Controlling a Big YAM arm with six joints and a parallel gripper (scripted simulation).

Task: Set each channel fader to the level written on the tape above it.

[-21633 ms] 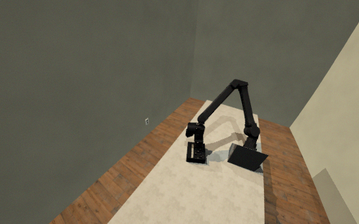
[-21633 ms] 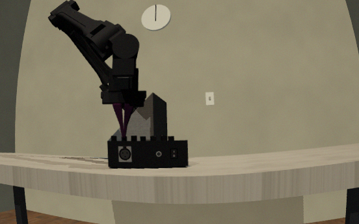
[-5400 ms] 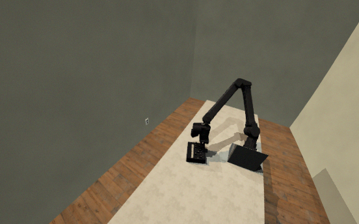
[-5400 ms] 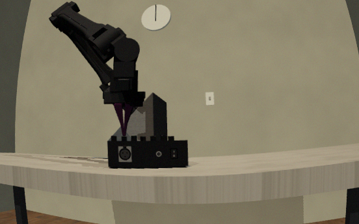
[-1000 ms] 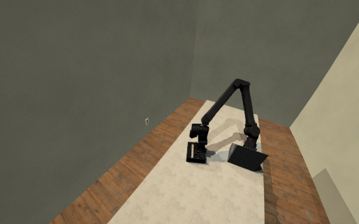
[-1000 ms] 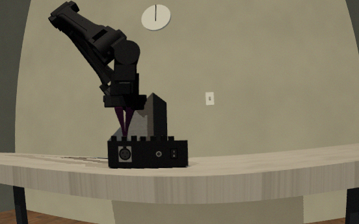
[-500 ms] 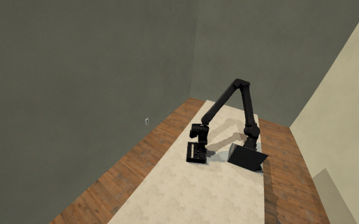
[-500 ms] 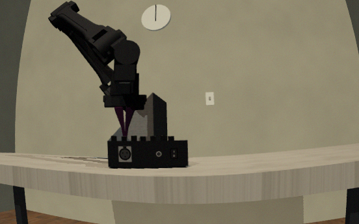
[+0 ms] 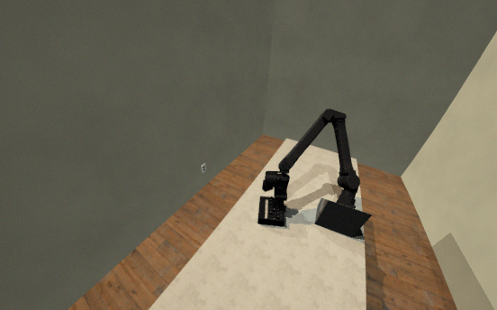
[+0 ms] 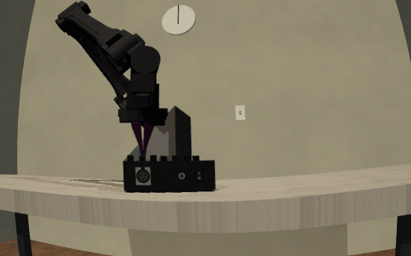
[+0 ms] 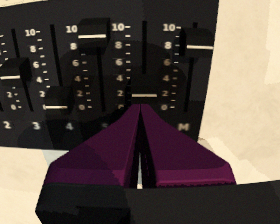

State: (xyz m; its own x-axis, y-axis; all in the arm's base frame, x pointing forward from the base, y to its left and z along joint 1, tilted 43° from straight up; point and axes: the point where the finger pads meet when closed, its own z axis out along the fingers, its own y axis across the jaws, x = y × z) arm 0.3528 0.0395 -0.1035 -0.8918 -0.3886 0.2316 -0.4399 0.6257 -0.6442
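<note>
Your jaws are pressed together on nothing, tips just below the cap (image 11: 144, 91) of the fader next to the M one on the lighting desk (image 10: 169, 175) on the bench (image 10: 276, 193); its slot runs straight ahead, up-scale.

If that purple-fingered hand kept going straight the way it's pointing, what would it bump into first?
Most likely the cap of the fader next to the "M" one, which sits right at the tips of the shut, empty hand. Whether they already touch is hard to tell. It points down at the lighting desk.
</note>
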